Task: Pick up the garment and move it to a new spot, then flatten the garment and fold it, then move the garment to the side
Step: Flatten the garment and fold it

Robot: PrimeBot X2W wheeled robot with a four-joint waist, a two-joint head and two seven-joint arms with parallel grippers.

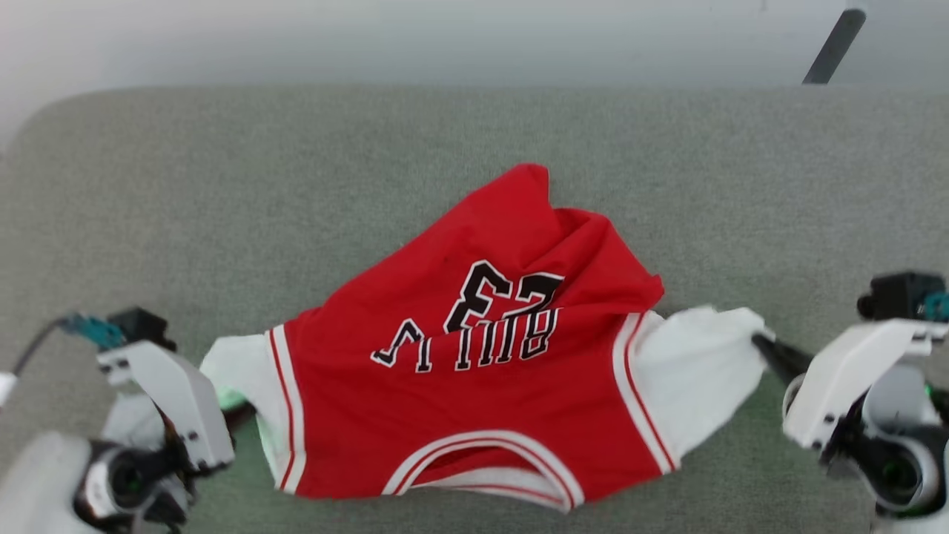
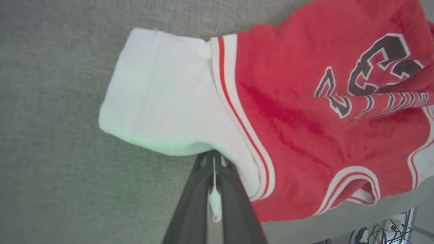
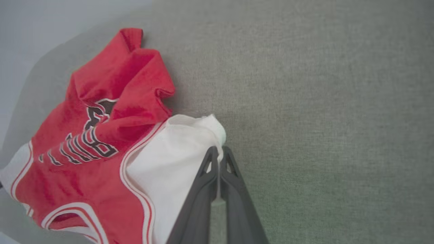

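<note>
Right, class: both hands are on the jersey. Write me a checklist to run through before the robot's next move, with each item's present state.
1. The left hand is shut on one white sleeve: ok.
2. The right hand is shut on the other sleeve, at its edge: ok.
3. Lettering of the garment faces up: ok.
4. The garment lies flat: not ok; its far hem is bunched, with a fold over the number.
5. How many layers each hand pinches: cannot tell.

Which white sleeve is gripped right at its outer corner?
The right sleeve, by the right gripper; the left gripper pinches the left sleeve nearer the striped trim.
</note>
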